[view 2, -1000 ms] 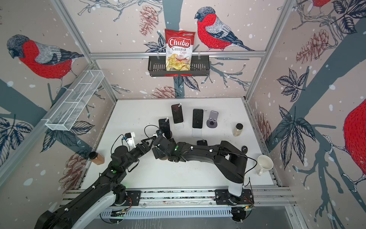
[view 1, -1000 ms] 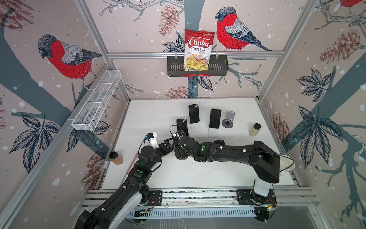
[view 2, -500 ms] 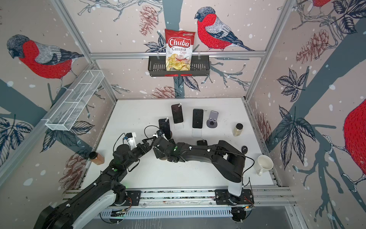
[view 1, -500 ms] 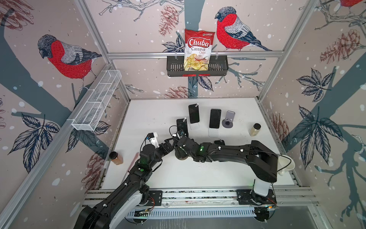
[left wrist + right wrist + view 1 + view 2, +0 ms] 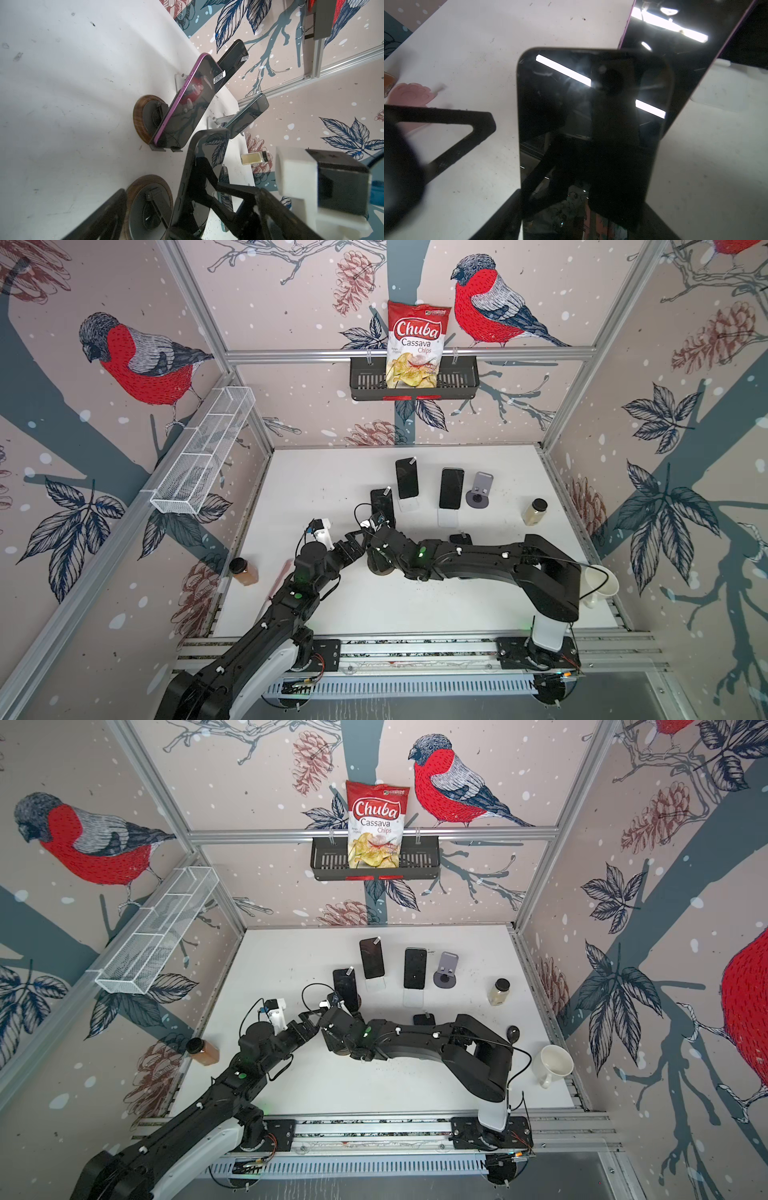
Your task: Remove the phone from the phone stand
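A black phone (image 5: 591, 124) stands upright on a round wood-rimmed phone stand (image 5: 149, 205) near the table's front middle. My right gripper (image 5: 583, 218) reaches over it from the right. Its fingers (image 5: 500, 218) lie close along the phone's two long edges, and contact does not show. In both top views the right gripper (image 5: 376, 539) covers the phone, and only the stand's dark base (image 5: 380, 568) shows under the wrist. My left gripper (image 5: 353, 545) stands wide open just left of the stand.
Right behind, a purple phone (image 5: 187, 104) leans on a second wooden stand. Two more phones (image 5: 406, 479) (image 5: 451, 488) and an empty grey stand (image 5: 480, 491) stand further back. A pale jar (image 5: 536, 512), a brown jar (image 5: 245, 572) and a white mug (image 5: 600, 585) stand along the table's sides.
My right jaws have drawn in toward the black phone's edges. Both arms have stayed almost where they were, and the left gripper has stayed wide open.
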{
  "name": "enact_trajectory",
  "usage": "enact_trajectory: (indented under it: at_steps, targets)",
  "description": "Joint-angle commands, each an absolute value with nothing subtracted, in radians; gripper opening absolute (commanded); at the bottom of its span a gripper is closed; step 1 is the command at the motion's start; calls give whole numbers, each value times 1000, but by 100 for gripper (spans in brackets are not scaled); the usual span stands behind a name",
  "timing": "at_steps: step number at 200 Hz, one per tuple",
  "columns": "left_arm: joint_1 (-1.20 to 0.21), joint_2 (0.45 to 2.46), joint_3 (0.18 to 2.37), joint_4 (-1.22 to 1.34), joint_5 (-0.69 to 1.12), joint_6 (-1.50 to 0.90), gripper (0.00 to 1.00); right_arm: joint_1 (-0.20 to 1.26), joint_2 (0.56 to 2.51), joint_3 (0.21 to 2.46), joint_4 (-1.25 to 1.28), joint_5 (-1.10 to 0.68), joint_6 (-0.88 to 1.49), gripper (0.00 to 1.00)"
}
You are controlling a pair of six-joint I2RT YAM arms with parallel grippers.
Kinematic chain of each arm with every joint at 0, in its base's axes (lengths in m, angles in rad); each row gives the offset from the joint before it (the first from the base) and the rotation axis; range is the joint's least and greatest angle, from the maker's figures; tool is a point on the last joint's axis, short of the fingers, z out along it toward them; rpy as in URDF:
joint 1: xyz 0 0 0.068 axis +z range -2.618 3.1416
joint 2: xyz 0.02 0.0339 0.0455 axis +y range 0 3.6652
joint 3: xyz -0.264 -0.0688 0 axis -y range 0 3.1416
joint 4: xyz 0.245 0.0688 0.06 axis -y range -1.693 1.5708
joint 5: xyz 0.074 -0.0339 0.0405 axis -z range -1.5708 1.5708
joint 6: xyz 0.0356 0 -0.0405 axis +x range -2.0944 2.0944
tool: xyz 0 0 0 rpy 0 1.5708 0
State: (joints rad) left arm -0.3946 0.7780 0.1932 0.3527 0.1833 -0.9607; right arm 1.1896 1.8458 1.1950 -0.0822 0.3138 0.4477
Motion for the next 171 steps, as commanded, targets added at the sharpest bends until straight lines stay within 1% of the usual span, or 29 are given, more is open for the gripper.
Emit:
enact_trajectory:
  at_steps: [1,23,106,171]
  targets:
    - [-393,779,202,354,184,-937,97,1192,1846,1199,-74,345,450,71]
    - [-393,779,205,349,184,-931,97,1193,1843,1198,-72,345,446,67]
    - [-393,784,220,328,181,-910,97,1195,1810,1181,-50,351,436,65]
    - [-393,780,259,320,212,-881,97,1181,1792,1181,-57,365,434,65]
